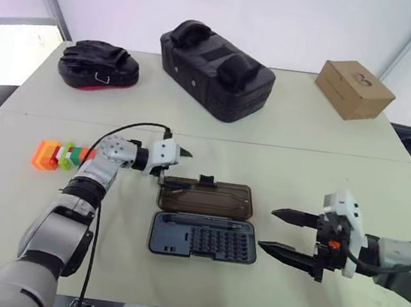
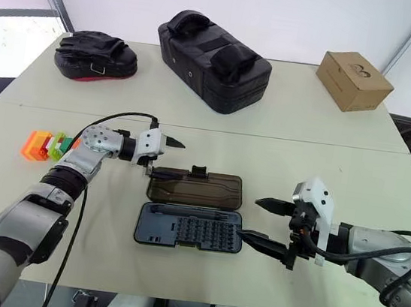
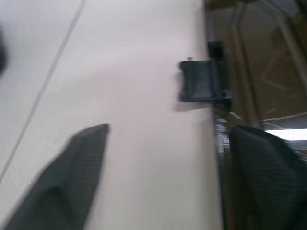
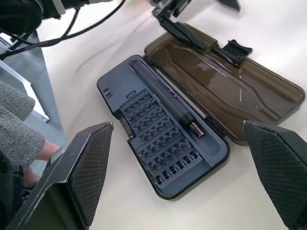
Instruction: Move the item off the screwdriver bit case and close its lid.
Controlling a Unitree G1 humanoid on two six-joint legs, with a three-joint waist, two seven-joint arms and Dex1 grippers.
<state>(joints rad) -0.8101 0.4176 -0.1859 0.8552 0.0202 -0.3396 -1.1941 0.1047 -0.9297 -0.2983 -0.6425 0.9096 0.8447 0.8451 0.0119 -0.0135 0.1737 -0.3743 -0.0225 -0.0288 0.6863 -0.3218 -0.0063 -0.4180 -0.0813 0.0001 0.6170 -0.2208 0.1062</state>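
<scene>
The screwdriver bit case (image 1: 204,237) lies open and flat on the counter (image 1: 304,151), with the lid (image 1: 206,197) folded back on the far side of the base and its small black latch tab (image 1: 206,179) at the far edge. The item (image 1: 60,155), a cluster of coloured toy blocks, sits on the counter well apart to the left, so the case is free of it. The left claw (image 1: 175,166) stands with its fingers spread and empty at the left far corner of the lid, one finger just at the rim. The right claw (image 1: 283,232) is wide open and empty just beside the right end of the case. The lid looks thin, light and a little flexible, with a smooth surface that is probably slippery. I think the best hold is the far rim near the latch tab, lifting it over the hinge, then pressing gently, because the hinge may be fragile
</scene>
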